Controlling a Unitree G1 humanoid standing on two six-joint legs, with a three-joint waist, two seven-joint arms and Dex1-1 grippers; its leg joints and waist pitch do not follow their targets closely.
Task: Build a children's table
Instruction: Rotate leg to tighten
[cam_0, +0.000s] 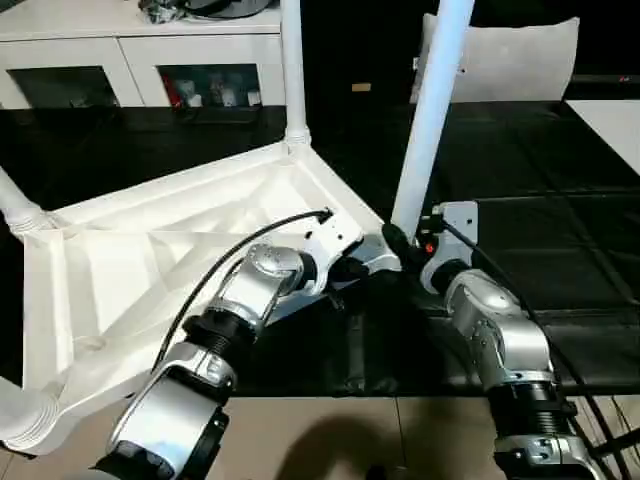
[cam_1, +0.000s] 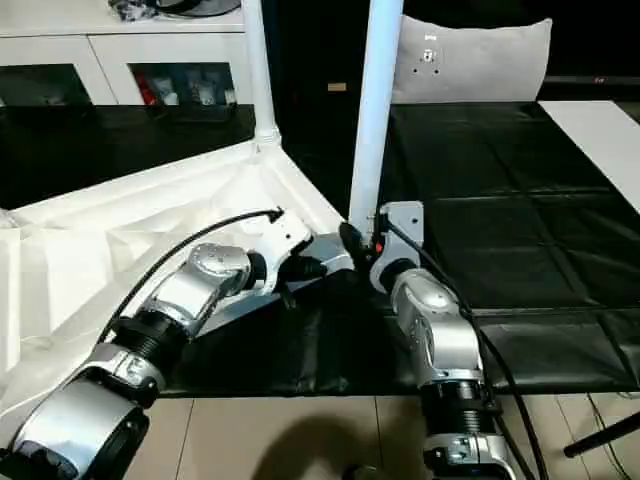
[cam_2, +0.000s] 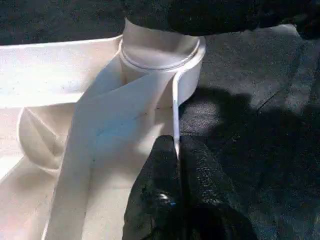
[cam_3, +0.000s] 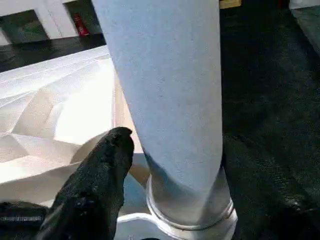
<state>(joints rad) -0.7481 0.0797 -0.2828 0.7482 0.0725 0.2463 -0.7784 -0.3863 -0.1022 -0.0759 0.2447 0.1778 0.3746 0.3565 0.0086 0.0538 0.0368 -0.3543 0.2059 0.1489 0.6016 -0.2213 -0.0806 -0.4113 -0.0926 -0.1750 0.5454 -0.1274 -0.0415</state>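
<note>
Table top (cam_0: 180, 250) upside down on black work table (cam_0: 560, 200) | 4th leg (cam_0: 432, 110) entering near socket, 3 fitted | right gripper (cam_0: 400, 243) pinching leg | left gripper (cam_2: 175, 165) clamping rim

One upturned white tabletop (cam_0: 150, 260) lies on one black-covered work table (cam_0: 560, 200). Four white legs show: two standing at its right corners (cam_0: 292, 70) (cam_0: 432, 110), two at its left edge (cam_0: 18, 205) (cam_0: 25, 415). Two grippers (cam_0: 345, 268) (cam_0: 400, 245) and one grey cushion (cam_0: 510, 55) appear.
</note>
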